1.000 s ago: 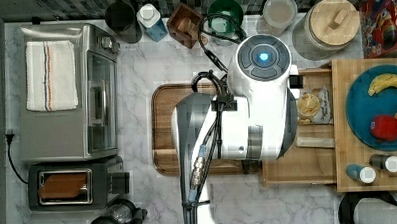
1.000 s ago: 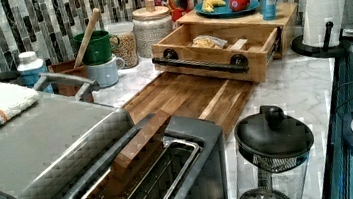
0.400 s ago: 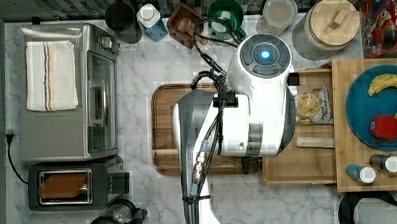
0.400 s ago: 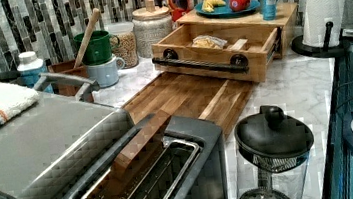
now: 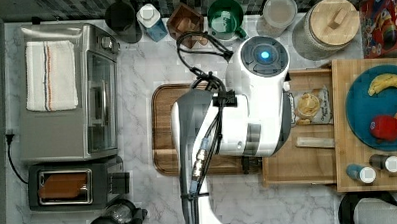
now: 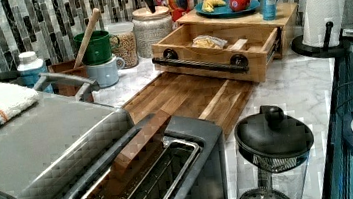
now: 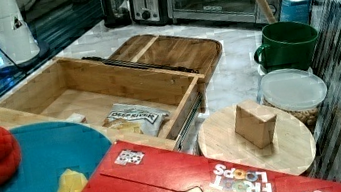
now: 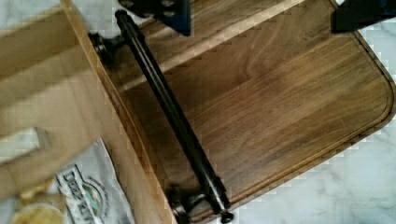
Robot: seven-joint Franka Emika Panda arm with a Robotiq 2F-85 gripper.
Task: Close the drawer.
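The shallow light-wood drawer (image 6: 219, 54) with its long black bar handle (image 8: 172, 112) stands pulled out over the dark brown rounded-corner wooden board (image 8: 280, 102) on the marble counter, a crinkled chip bag (image 7: 133, 117) lying inside. The gripper (image 8: 261, 14) hovers over the board beside the handle (dark fingertips (image 8: 175, 16) spread wide, grasping nothing).

A: The drawer (image 6: 219, 54) looks like pale, matt wood with a smooth black metal bar handle (image 8: 170, 114).

B: And the board (image 8: 280, 107) beside it is darker wood, grain showing, slightly satin. The counter (image 5: 145, 69) reads as polished marble, the toaster oven (image 5: 68, 91) brushed metal, the towel (image 5: 51, 74) woven cloth.
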